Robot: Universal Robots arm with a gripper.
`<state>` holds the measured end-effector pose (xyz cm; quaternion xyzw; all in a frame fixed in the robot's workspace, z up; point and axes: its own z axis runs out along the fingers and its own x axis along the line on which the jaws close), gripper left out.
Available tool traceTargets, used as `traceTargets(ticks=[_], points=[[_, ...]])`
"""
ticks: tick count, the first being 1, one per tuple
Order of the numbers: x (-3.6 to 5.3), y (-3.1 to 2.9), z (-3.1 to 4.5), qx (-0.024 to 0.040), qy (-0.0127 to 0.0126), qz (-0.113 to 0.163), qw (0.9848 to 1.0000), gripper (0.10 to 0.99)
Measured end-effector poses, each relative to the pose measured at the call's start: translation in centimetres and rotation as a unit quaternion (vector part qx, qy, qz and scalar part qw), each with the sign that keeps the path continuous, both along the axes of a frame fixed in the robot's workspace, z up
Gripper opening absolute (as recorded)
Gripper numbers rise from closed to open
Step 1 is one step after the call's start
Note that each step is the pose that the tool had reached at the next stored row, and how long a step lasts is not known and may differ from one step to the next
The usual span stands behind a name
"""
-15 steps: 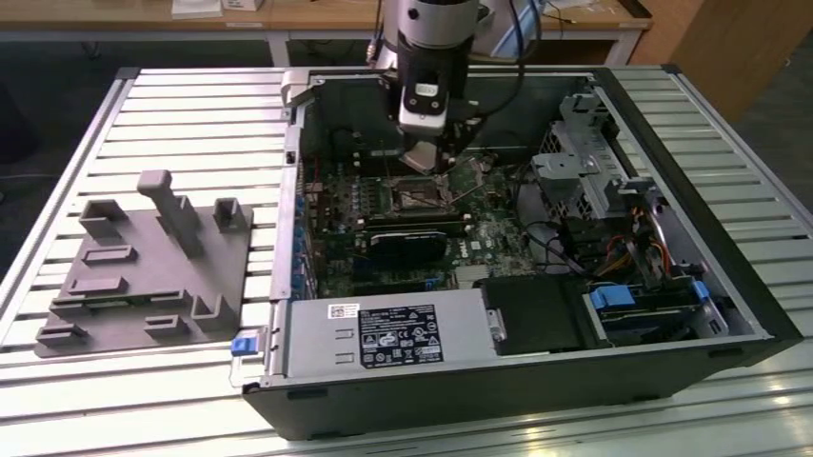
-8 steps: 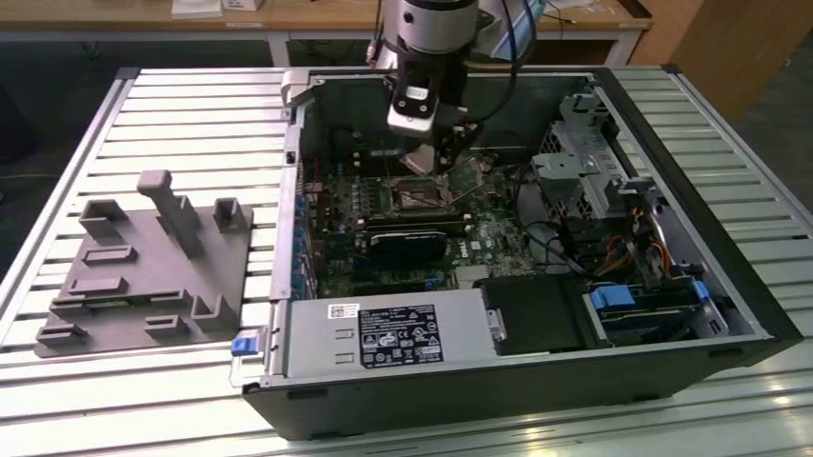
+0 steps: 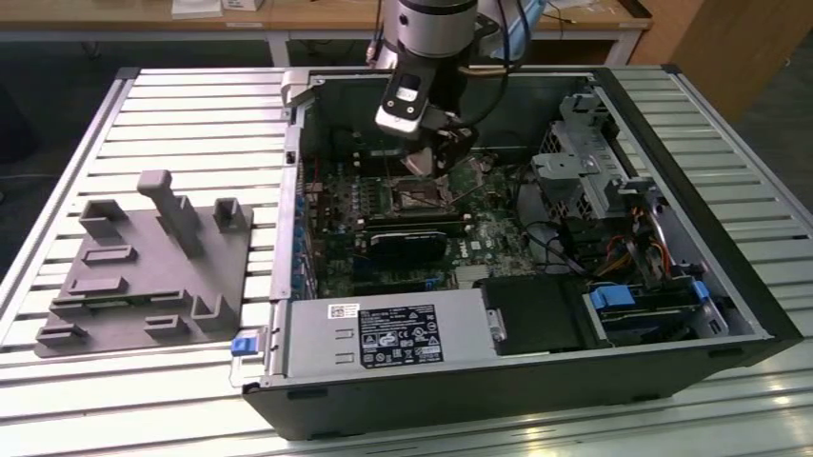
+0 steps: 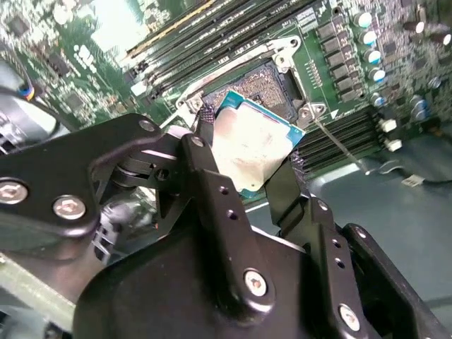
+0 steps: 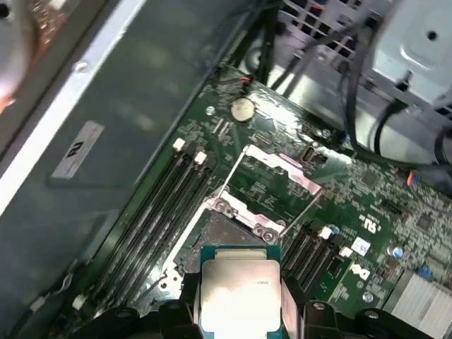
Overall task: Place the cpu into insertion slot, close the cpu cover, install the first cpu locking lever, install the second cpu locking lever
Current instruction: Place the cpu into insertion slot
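Second wrist view has the gripper [image 4: 247, 161] clamped on the cpu [image 4: 256, 134], gripping two opposite edges, with the chip over the near edge of the slot [image 4: 267, 79] and not yet seated. In the first wrist view the cover [image 5: 281, 166] stands up, open, and the slot's dark centre is bare. The slot lies mid-board [image 5: 367, 191], between two banks of memory slots [image 5: 162, 205]. Placing the cpu looks to be the step in hand. Seating it would call for a level chip, corners squared to the rim, and a gentle release.
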<state>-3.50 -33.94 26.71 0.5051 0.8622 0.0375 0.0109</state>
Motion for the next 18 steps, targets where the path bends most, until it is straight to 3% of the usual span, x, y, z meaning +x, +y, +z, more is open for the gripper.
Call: traceTargets(ticks=[4,9,14,18], points=[[0.00,0.00,-0.21,0.0000,0.0000,-0.037,0.9993,0.537],[0.00,0.00,-0.46,0.0000,0.0000,-0.082,0.9967,0.537],[0.00,0.00,-0.72,0.0000,0.0000,-0.127,0.9919,0.537],[0.00,0.00,-0.98,0.0000,0.0000,-0.163,0.9866,0.537]])
